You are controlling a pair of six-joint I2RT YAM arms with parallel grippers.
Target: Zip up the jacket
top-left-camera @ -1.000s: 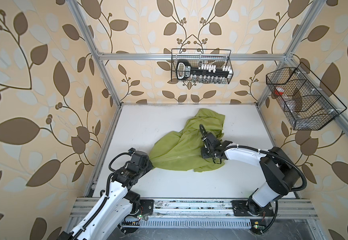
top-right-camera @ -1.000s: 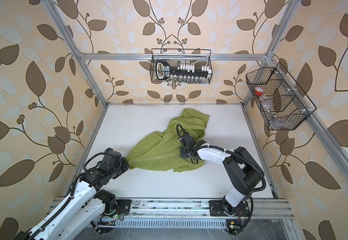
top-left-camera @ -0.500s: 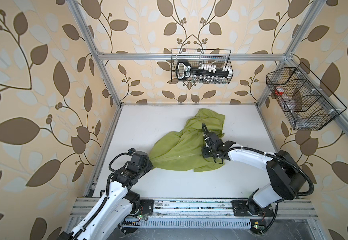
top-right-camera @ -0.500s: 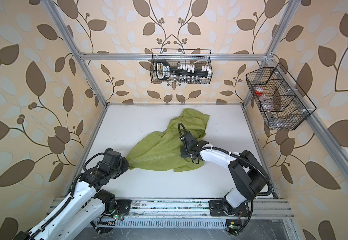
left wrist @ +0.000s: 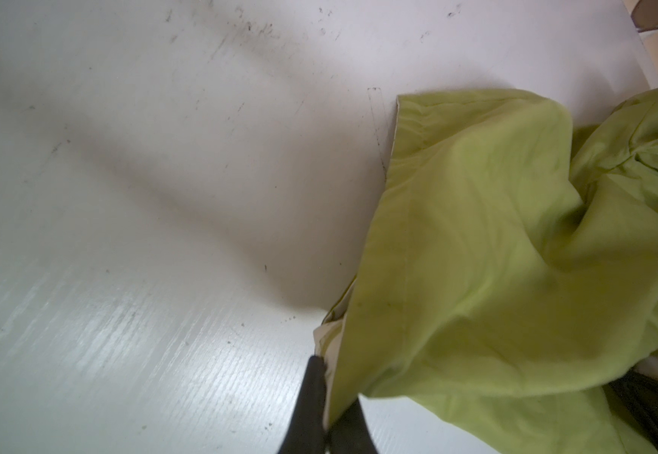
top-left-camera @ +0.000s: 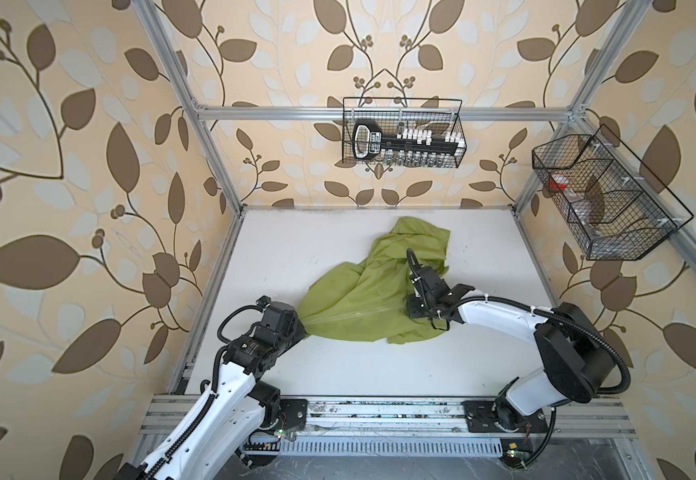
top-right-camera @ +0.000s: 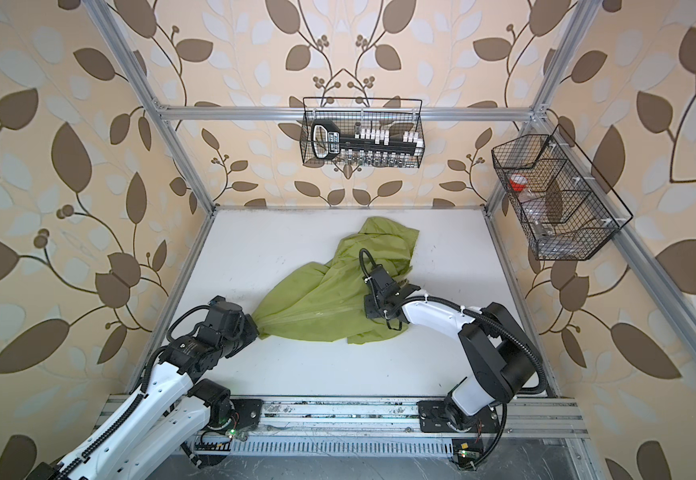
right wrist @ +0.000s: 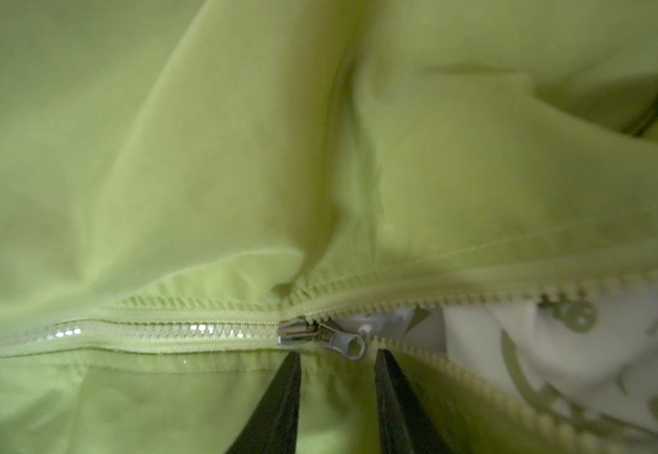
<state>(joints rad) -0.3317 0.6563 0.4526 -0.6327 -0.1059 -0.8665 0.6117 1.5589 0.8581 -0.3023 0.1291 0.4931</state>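
Note:
The lime-green jacket (top-left-camera: 359,299) (top-right-camera: 317,307) lies crumpled mid-table. My left gripper (top-left-camera: 301,328) (left wrist: 325,397) is shut on the jacket's near-left hem corner and holds it taut. My right gripper (top-left-camera: 408,308) (right wrist: 337,361) sits over the zipper and is open, its two dark fingers (right wrist: 286,393) straddling the fabric just short of the metal pull (right wrist: 345,341) without touching it. From the slider (right wrist: 298,332) toward the left gripper the zipper (right wrist: 162,330) is closed. Past the slider the teeth part over the white printed lining (right wrist: 555,346).
A wire basket (top-left-camera: 402,133) with tools hangs on the back wall and another wire basket (top-left-camera: 604,199) on the right wall. Aluminium posts (top-left-camera: 213,166) frame the white table (top-left-camera: 296,257). A metal rail (top-left-camera: 379,411) runs along the front edge.
My right gripper's fingers have spread apart and let go of the zipper pull, and the right elbow has swung slightly rightward. The left gripper and the hem have not moved.

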